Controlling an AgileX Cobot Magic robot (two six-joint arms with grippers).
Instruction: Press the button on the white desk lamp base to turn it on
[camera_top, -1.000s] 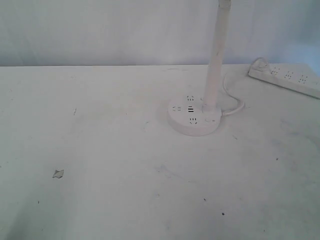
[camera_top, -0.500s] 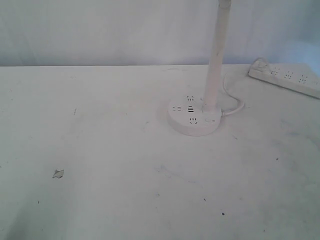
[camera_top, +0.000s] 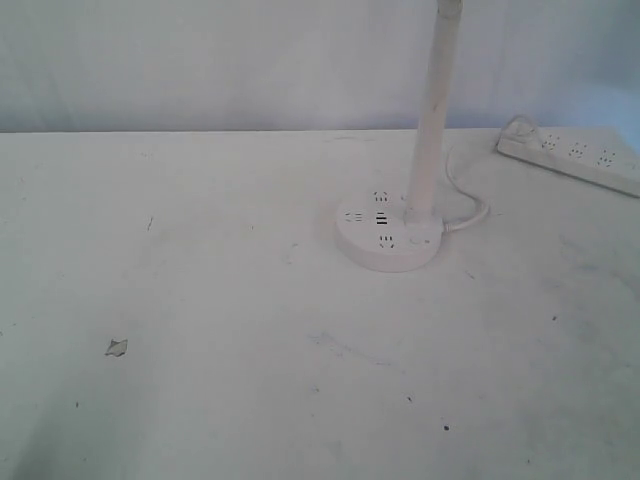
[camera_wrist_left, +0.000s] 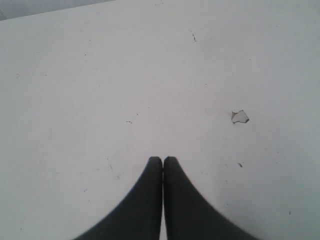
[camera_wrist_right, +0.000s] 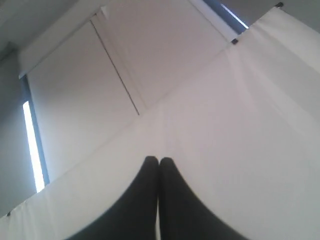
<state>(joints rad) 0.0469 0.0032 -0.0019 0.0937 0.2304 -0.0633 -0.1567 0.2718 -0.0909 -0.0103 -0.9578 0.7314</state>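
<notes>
The white desk lamp base lies flat on the table right of centre in the exterior view, with outlet holes and dark USB slots on top. Its slim stem rises out of frame. The button shows as a tiny faint dot near the stem's foot. Neither arm appears in the exterior view. My left gripper is shut with nothing in it and hangs over bare table, far from the lamp. The shut right gripper is also empty and points up at a white curtain, with no lamp in its view.
A long white power strip lies at the back right, and the lamp's cord curls toward it. A small grey chip marks the table front left, seen also as a chip in the left wrist view. The table's far edge meets a pale wall.
</notes>
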